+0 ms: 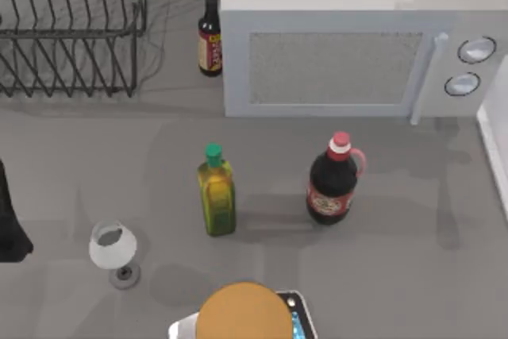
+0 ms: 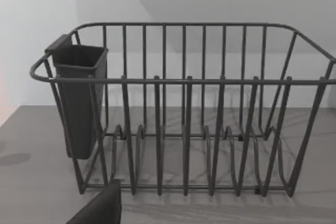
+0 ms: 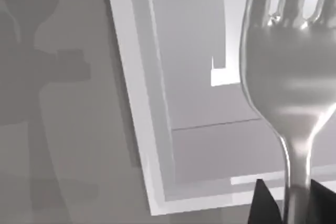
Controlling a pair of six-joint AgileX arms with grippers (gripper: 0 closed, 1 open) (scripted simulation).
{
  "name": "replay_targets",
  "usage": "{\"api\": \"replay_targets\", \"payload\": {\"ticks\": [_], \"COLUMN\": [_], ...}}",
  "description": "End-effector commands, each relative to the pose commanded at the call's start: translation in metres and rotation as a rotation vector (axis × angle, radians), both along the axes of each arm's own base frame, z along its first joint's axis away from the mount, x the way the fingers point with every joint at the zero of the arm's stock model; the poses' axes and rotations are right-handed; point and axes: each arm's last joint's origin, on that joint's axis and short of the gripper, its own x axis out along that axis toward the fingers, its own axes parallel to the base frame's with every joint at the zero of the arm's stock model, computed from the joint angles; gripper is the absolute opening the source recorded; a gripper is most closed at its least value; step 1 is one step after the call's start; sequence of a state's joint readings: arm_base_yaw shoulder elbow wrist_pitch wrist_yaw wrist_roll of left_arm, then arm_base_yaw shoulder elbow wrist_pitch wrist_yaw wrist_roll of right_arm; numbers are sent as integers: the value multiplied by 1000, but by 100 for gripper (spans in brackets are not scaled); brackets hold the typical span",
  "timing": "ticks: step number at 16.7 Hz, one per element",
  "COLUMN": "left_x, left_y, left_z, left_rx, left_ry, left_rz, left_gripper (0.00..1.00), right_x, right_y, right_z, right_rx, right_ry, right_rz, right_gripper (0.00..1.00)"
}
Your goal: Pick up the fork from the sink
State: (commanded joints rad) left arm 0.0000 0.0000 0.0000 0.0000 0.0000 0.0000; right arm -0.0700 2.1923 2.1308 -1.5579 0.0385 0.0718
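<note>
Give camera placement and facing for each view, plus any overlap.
Top view: above the table, looking down on microwave, bottles and wine glass; left arm at the left edge.
Left wrist view: faces the dish rack side-on; a dark gripper part at the picture's edge.
Right wrist view: looks past the fork, held by the right gripper, at the sink.
Shared: top and left wrist views both show the dish rack.

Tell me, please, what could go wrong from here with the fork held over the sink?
1. The right gripper grips the fork only at its thin handle, with the heavy tined end sticking far out; it might pivot or slip between the fingers.
2. The fork hangs above the sink, near its white rim; a swing could clip that edge.
3. If carried across the counter, the soda bottle and olive oil bottle stand upright and could be knocked over.
</note>
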Motion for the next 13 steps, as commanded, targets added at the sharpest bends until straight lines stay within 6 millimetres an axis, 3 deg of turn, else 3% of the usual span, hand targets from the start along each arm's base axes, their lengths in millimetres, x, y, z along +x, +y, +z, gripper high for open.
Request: {"api": "replay_targets", "payload": {"ticks": [4,8,11,13], "left_x": [0,0,0,0], "left_y": [0,0,0,0], "left_z": [0,0,0,0], "left_rx": [0,0,0,0], "left_ry": [0,0,0,0], "left_rz": [0,0,0,0], "left_gripper": [100,100,100,100], "right_x": [-57,-111,-137,-144], "right_y": [70,130,163,172], "right_z": [17,14,10,9], "right_rx": [-20,-12,19,34], "right_ry": [26,9,-30,-47], "right_rz": [-12,42,101,121], "right_gripper": [0,0,0,0]}}
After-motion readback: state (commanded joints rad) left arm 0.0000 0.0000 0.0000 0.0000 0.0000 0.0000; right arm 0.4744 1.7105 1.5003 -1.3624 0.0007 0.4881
